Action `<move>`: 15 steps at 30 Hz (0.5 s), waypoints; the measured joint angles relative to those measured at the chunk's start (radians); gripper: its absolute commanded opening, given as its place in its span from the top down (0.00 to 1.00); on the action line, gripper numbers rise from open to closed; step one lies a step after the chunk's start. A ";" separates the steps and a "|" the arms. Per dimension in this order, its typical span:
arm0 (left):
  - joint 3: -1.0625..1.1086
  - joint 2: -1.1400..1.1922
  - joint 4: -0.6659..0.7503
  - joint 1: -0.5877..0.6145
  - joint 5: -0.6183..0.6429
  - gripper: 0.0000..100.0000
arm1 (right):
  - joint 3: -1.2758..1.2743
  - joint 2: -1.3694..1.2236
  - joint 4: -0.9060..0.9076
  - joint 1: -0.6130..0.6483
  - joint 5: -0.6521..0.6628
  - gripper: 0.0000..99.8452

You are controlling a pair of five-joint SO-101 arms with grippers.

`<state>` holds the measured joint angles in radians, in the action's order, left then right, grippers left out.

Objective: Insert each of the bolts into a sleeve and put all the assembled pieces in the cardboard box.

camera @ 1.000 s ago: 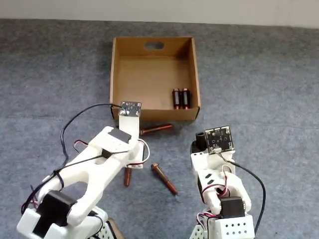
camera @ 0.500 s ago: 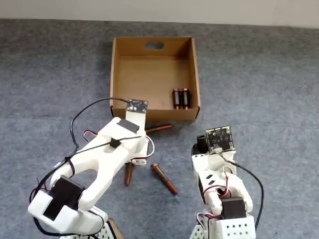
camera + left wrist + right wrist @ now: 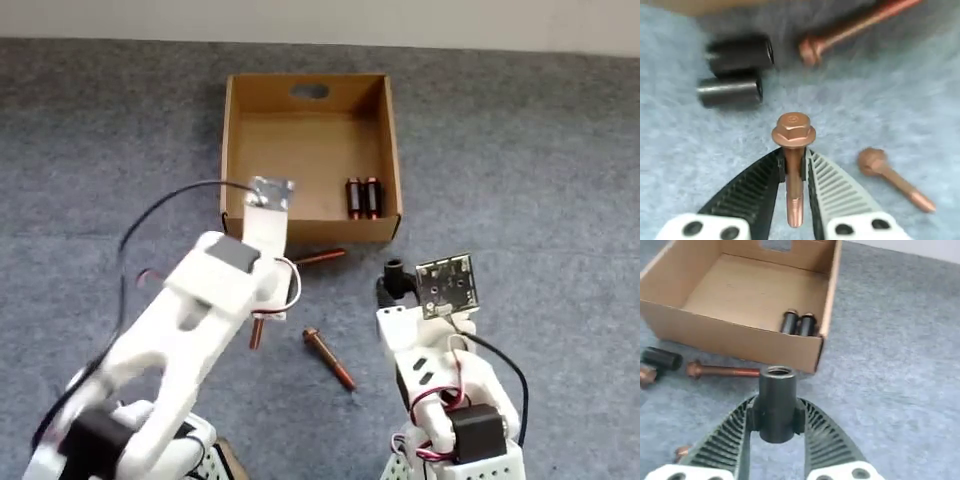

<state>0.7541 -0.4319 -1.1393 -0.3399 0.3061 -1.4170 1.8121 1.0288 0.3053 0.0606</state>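
My left gripper (image 3: 794, 159) has its fingers (image 3: 832, 182) clamped on a copper bolt (image 3: 793, 131), pinched along the shank so the hex head sticks out past the tips and the threaded end points back toward my wrist. I cannot tell whether it touches the grey bench (image 3: 520, 180) beneath it. Just beyond its head lie two loose sleeves (image 3: 735, 72), black and side by side, touching or nearly so. Near them is the head of a second bolt (image 3: 318, 258), which lies just in front of the near wall of the cardboard box (image 3: 235, 150). A third bolt (image 3: 330, 360) lies slantwise on the bench between my two arms, apart from everything else. My right gripper (image 3: 776, 412) is closed around a black sleeve (image 3: 777, 390), held upright with its open bore facing up (the threads inside the rim are just visible), near the box's front right corner but outside it. Inside the box, two assembled pieces (image 3: 364, 198) rest side by side by the right wall, close to the front wall, their copper ends showing at both tips.
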 measured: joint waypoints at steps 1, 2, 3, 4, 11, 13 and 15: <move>0.000 -0.072 -0.012 -0.002 0.000 0.99 | -0.002 0.000 -0.006 0.018 -0.026 0.99; 0.000 -0.144 -0.031 -0.003 0.000 0.99 | -0.012 0.000 -0.021 0.029 -0.040 0.99; 0.000 -0.216 -0.044 -0.005 0.000 0.99 | -0.021 0.000 -0.034 0.035 -0.048 0.99; 0.000 -0.287 -0.054 -0.005 0.000 0.99 | -0.032 0.000 -0.051 0.038 -0.051 0.99; 0.000 -0.704 0.005 -0.005 0.000 0.99 | -0.132 0.000 -0.236 0.117 -0.058 0.99; 0.000 -0.787 0.069 -0.003 0.000 0.99 | -0.169 0.000 -0.308 0.149 -0.058 0.99; 0.000 -0.839 0.124 -0.003 0.000 0.99 | -0.204 0.000 -0.371 0.170 -0.058 0.99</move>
<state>0.7541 -1.2712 -1.0150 -0.3429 0.3061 -1.6210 1.8121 0.6575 0.4757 0.0023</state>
